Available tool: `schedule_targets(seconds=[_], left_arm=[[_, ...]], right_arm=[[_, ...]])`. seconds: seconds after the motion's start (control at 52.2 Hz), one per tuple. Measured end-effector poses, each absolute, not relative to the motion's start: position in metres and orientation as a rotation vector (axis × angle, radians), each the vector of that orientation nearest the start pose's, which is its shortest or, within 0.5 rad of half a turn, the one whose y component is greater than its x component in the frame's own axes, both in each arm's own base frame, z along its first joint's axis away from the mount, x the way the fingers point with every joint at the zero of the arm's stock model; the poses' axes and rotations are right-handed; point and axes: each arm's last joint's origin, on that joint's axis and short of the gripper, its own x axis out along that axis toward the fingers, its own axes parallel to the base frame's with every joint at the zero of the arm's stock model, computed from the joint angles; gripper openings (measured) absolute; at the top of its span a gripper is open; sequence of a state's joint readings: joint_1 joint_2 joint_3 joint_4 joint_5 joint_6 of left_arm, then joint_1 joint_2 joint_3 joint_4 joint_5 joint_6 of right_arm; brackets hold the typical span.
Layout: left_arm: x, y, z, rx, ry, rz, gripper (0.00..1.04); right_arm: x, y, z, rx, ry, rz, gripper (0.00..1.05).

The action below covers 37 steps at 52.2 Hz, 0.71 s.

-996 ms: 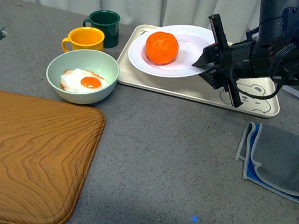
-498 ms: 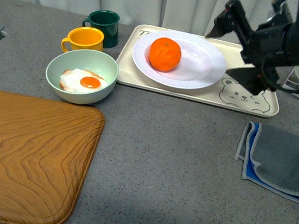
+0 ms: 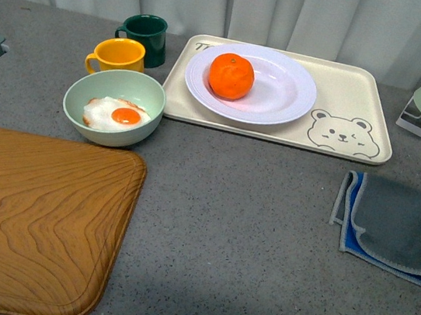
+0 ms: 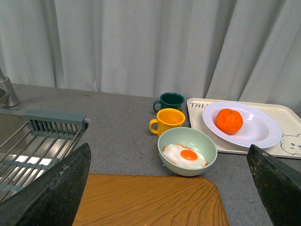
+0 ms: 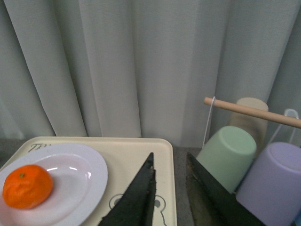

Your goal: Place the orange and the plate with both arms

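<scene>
The orange rests on the left half of the white plate, which lies flat on the cream bear-print tray. Only the tip of my right gripper shows in the front view. In the left wrist view my left gripper is open wide and empty, high over the wooden board, with the orange and plate far off. My right gripper is open with a narrow gap and holds nothing. It hovers to the right of the tray, by the cup rack, apart from the plate and orange.
A pale green bowl with a fried egg, a yellow mug and a dark green mug stand left of the tray. A wooden board fills the near left. A grey cloth lies right. Upturned cups hang at the back right; a sink rack is far left.
My right gripper was at the plate's rim with the plate tilted. It let go and withdrew up and right to the top right corner of the front view; the plate now lies flat.
</scene>
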State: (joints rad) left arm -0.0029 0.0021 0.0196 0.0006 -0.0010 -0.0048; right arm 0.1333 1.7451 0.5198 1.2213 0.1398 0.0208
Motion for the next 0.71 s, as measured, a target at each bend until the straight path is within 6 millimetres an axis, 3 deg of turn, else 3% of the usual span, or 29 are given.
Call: schedule_targets(seconds=[0.115, 0.326, 0.709], left_arm=[[0.097, 0.000, 0.170, -0.005, -0.018, -0.002, 0.98], [0.097, 0.000, 0.170, -0.005, -0.018, -0.002, 0.98], [0.097, 0.000, 0.170, -0.005, -0.018, -0.002, 0.98]], right_arm=[[0.275, 0.029, 0.156, 0.003, 0.027, 0.000, 0.01], [0.227, 0.016, 0.160, 0.003, 0.017, -0.004, 0.01], [0.181, 0.000, 0.161, 0.003, 0.018, -0.003, 0.01]])
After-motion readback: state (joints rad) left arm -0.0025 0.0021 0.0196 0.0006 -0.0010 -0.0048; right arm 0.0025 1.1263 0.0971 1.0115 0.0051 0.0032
